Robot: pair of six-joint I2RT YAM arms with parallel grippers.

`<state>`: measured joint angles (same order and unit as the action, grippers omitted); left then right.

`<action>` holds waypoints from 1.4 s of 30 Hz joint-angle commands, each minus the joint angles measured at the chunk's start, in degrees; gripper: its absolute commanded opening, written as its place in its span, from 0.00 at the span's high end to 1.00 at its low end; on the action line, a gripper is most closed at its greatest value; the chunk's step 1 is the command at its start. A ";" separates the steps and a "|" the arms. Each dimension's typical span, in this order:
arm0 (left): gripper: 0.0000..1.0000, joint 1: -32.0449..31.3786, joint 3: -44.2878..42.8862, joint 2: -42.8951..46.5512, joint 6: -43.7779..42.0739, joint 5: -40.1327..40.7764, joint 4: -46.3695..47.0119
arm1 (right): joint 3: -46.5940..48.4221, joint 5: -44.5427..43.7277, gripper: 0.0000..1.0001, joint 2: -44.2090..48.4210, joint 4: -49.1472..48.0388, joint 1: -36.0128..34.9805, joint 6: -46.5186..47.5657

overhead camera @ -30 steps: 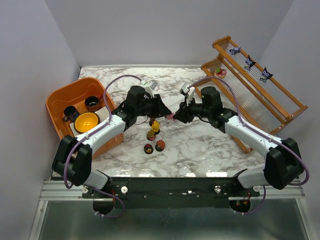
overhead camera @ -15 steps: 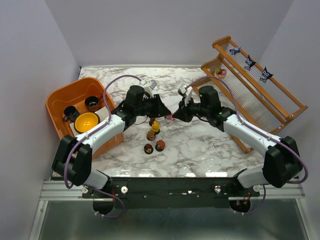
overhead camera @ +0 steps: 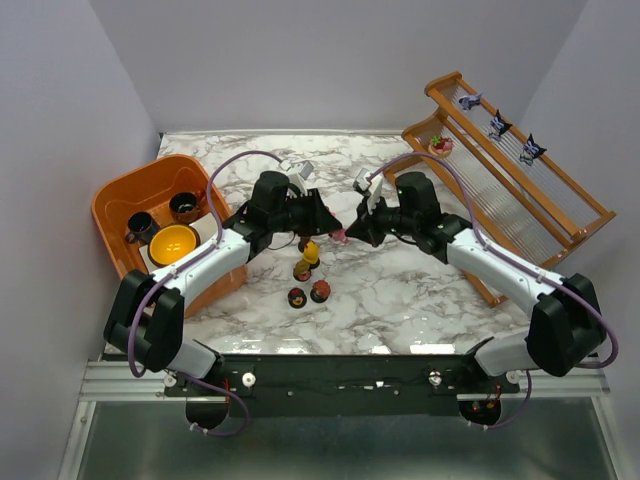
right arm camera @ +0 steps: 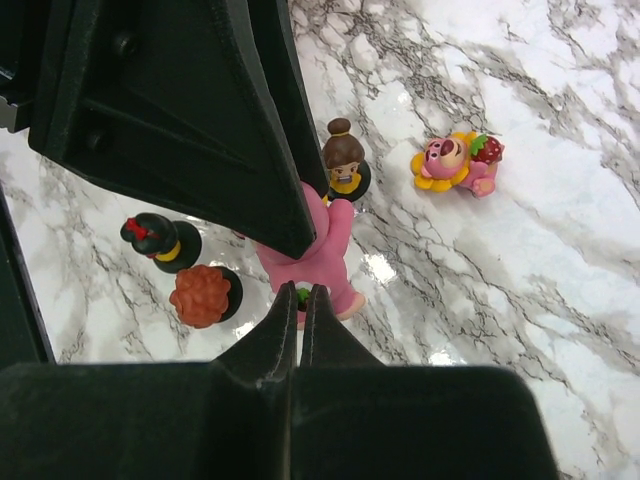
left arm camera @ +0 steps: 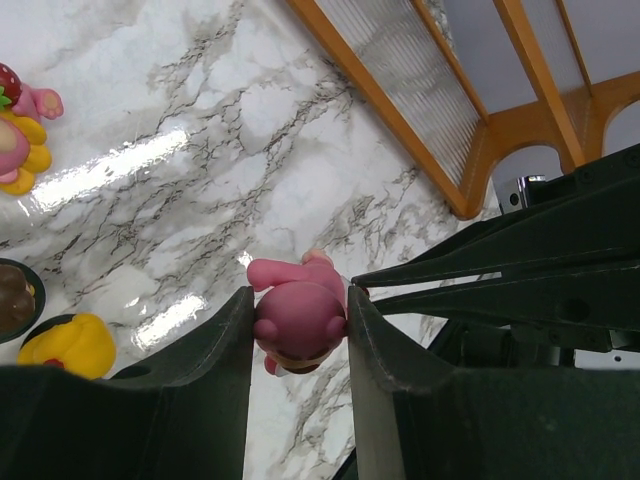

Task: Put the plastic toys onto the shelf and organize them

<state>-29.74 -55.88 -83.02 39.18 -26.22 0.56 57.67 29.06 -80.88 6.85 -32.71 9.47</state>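
Observation:
My left gripper (overhead camera: 333,231) is shut on a pink toy figurine (left arm camera: 298,318), holding its round head between both fingers above the middle of the table. My right gripper (right arm camera: 301,292) faces it tip to tip; its jaws are closed on a small green-and-white bit at the other end of the same pink toy (right arm camera: 328,255). Several more toys lie below: a yellow one (overhead camera: 311,252), an orange-red lumpy one (right arm camera: 203,295), a black one with a red bow (right arm camera: 155,238), a brown-haired one (right arm camera: 343,160) and a pink-yellow one (right arm camera: 455,165). The shelf (overhead camera: 560,205) stands at the right.
Three purple-black toys (overhead camera: 497,124) sit on the shelf's upper tier and a pink one (overhead camera: 440,145) at its lower left end. An orange tub (overhead camera: 110,195) at the left holds two dark cups and a yellow bowl (overhead camera: 172,243).
My right gripper has closed its jaws on the pink toy. The left arm has held still.

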 commanded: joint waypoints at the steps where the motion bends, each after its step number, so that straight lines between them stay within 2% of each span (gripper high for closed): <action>1: 0.53 0.12 -1.52 1.99 -0.94 -1.12 1.73 | 1.66 -3.74 0.99 1.87 4.48 -0.07 1.77; 2: 0.42 0.12 -1.43 2.08 -1.38 -0.25 1.64 | 1.74 -4.70 0.99 2.13 4.75 -0.07 1.95; 4: 0.34 0.12 -1.34 2.95 -2.17 0.64 1.03 | 1.83 -5.94 0.99 2.83 5.53 -0.07 2.30; 5: 0.26 0.12 -1.43 3.22 -2.61 2.21 0.24 | 2.01 -7.77 0.99 3.01 5.98 -0.07 2.56; 8: 0.12 0.21 -1.34 5.06 -4.98 5.11 -1.95 | 2.36 -12.69 0.99 4.06 7.82 -0.07 3.27; 15: 0.08 0.21 1.47 11.91 -12.63 20.21 -6.18 | 3.06 -24.21 0.99 6.79 10.72 1.33 5.11; 23: 0.04 0.21 7.70 18.07 -20.10 32.27 -8.38 | 6.84 -39.93 0.99 8.46 14.24 5.63 8.89; 29: 0.01 -0.06 10.70 20.44 -21.25 36.23 -6.71 | 8.95 -47.68 0.99 7.85 14.15 11.17 12.93; 36: 0.01 -1.90 11.05 21.85 -23.44 40.80 -6.88 | 10.09 -51.73 0.99 6.09 10.38 17.23 15.66; 42: 0.01 -2.87 11.05 22.11 -24.15 42.65 -6.89 | 11.85 -53.58 0.99 2.67 8.36 19.26 16.71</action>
<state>-31.90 -45.39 -61.98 16.71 12.60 -6.57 66.96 -20.84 -75.75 18.85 -14.74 24.14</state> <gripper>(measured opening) 0.990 0.023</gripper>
